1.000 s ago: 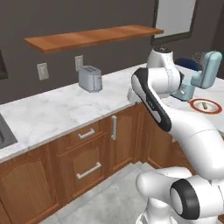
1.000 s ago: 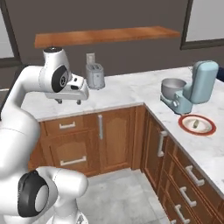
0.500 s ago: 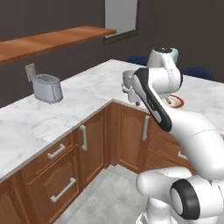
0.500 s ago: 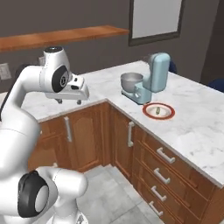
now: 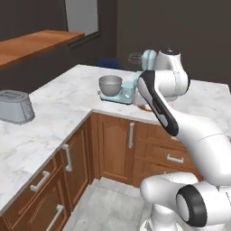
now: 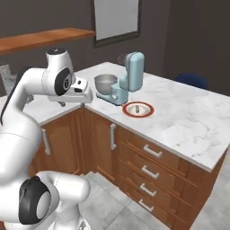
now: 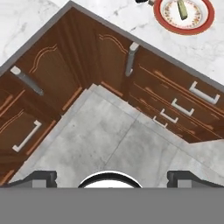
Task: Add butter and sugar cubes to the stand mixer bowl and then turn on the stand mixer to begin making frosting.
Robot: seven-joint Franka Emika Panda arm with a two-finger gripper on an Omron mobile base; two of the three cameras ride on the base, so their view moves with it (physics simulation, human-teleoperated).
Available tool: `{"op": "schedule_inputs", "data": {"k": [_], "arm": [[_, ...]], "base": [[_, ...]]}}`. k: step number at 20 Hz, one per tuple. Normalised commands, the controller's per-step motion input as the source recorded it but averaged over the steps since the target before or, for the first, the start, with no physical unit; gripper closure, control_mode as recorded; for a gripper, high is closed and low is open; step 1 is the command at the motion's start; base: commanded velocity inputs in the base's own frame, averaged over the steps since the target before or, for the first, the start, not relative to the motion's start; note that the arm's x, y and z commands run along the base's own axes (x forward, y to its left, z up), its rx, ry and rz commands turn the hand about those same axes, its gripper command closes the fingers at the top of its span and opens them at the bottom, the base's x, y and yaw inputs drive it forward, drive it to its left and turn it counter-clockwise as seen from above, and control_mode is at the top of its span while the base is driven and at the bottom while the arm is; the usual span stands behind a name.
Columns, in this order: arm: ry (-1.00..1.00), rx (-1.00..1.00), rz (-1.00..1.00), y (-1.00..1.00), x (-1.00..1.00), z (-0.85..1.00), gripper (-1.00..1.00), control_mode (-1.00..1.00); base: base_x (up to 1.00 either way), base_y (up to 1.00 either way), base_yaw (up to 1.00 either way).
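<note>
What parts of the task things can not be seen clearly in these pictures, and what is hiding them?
- Sugar cubes: too small to tell apart in the right base view.
- Butter: a pale stick on the plate in the hand view; its shape is unclear.
- Stand mixer: partly behind the white arm in the left base view.
- Stand mixer bowl: its inside is hidden by its own wall.
- Pincer: open, fingertips cut off at the bottom of the hand view.
</note>
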Motion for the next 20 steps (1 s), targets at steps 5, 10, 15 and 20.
{"op": "schedule_inputs", "data": {"k": [5,10,15,20], "arm": [[0.00,0.00,0.00,0.00,0.00,0.00,-1.00,1.00],[0.00,0.00,0.00,0.00,0.00,0.00,-1.00,1.00],[0.00,0.00,0.00,0.00,0.00,0.00,-1.00,1.00],[0.00,0.00,0.00,0.00,0.00,0.00,-1.00,1.00]], "base": [[0.24,0.31,-0.36],[0.22,0.25,-0.32],[0.37,0.28,-0.28],[0.51,0.37,-0.22]]}}
